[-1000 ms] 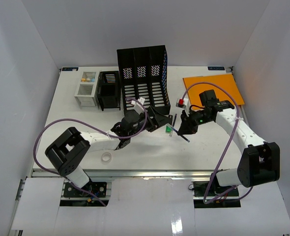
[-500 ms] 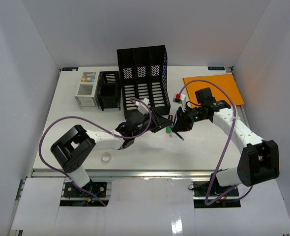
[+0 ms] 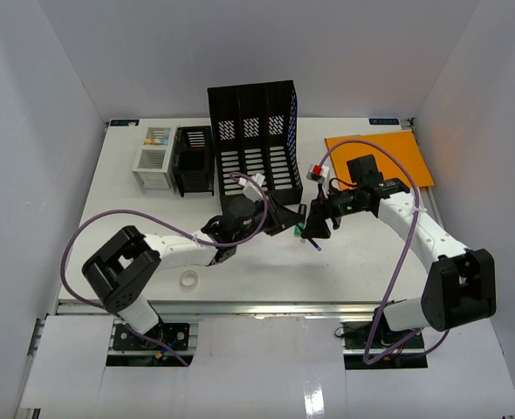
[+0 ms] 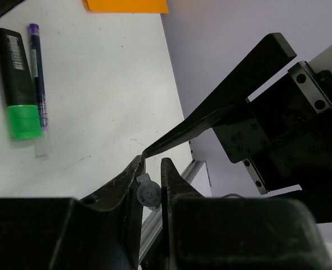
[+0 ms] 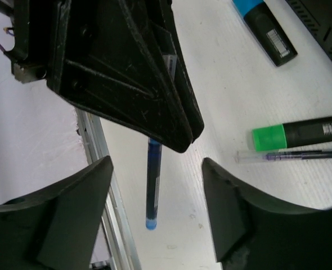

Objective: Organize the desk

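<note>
Green highlighter (image 4: 15, 73) lies beside purple pen (image 4: 38, 84) on desk (image 4: 104, 79).

white links (image 3: 417, 230) join black joints (image 3: 460, 292), with looping purple cables (image 3: 355, 143) and tapered matte-black tool fingers (image 5: 70, 225).

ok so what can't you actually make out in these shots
- left wrist view: the left hand covers all but one end of the blue pen
- right wrist view: the blue highlighter is cut off by the top edge
- top view: what lies in the white drawer box is too small to tell
- top view: whether the right hand touches the pen is too small to see
</note>
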`<state>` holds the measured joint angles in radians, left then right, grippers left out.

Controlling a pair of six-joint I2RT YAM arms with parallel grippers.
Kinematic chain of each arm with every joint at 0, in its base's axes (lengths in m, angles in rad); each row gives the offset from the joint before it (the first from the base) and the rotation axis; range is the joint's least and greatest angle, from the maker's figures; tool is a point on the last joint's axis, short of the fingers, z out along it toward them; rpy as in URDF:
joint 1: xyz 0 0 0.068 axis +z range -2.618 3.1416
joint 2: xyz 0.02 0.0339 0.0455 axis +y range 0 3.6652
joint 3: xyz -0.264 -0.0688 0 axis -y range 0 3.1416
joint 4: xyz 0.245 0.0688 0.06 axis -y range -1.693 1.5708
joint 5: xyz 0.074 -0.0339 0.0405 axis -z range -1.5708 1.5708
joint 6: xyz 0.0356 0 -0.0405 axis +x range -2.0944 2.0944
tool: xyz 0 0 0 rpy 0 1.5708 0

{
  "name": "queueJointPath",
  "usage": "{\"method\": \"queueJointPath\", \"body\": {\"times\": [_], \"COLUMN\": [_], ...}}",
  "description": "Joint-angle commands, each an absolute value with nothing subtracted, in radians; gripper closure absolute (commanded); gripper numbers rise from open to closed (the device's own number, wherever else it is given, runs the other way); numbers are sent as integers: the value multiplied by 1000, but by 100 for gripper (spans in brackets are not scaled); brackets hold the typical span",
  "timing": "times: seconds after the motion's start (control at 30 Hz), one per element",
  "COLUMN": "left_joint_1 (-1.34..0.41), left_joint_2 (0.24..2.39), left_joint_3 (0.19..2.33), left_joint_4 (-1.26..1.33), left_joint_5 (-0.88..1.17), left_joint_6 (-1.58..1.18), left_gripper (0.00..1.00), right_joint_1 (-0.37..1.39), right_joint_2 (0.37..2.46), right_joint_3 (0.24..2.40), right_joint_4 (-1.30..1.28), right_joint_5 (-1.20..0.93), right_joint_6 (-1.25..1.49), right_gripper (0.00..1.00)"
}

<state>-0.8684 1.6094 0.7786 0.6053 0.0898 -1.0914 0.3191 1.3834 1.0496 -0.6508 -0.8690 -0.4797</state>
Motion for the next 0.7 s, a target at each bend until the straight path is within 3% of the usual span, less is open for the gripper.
{"method": "queueJointPath", "body": {"times": [0.0,0.33,0.67], "left_joint_1": [-858,-462,-93], "left_joint_2": [1461,1109,1295], "left_joint_3": [813,898,1107], "left_joint_4": [369,-137,-40], "left_joint_5": [-6,-270,-299], "left_joint_6": [-888,-497,-306], "left_gripper": [100,100,100], "right_joint_1": [318,188,71], "right_joint_2": [1329,1172,1179], "right_joint_3": [1065,938,841], "right_joint_4": [-700,-802,-848], "right_joint_5": [-979,-1181,-1284], "right_joint_6": [-632,-944,-1076], "right_gripper": [22,21,21]}}
